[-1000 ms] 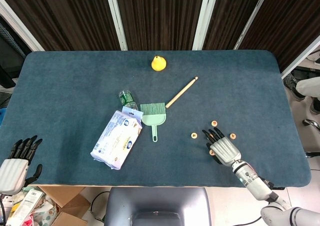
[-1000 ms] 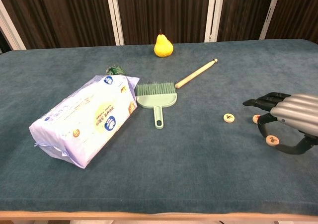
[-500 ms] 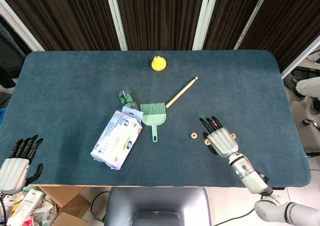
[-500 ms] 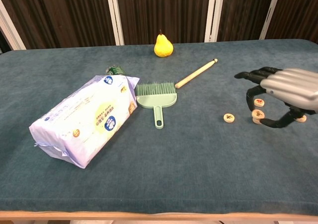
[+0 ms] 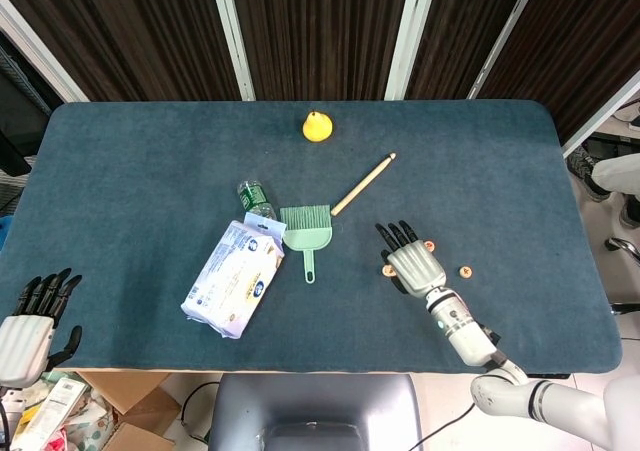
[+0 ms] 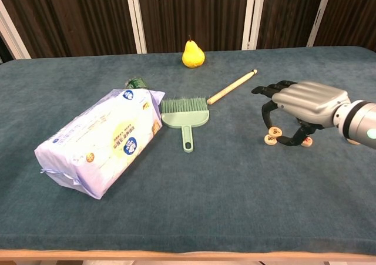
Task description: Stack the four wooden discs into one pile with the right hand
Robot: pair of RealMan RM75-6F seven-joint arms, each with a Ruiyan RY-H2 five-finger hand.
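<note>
My right hand [image 6: 302, 102] hovers palm down over the right part of the table, also seen in the head view [image 5: 412, 263]. It pinches one small wooden disc [image 6: 274, 131] between thumb and finger, just above a second disc [image 6: 271, 140] lying on the cloth. That lying disc [image 5: 388, 269] peeks out at the hand's left edge in the head view. A third disc [image 5: 429, 244] lies just right of the fingers, and a fourth [image 5: 465, 271] sits further right, apart. My left hand [image 5: 35, 316] hangs off the table's front left edge, fingers apart, holding nothing.
A green dustpan brush [image 5: 307, 230] lies left of the discs, with a wooden stick [image 5: 363, 184] behind it. A wipes pack [image 5: 232, 276] and a green bottle [image 5: 255, 197] are further left. A yellow pear [image 5: 317, 126] stands at the back.
My right hand lifted a disc from the front right and carried it left. It now holds it over the leftmost disc. The left hand barely moved.
</note>
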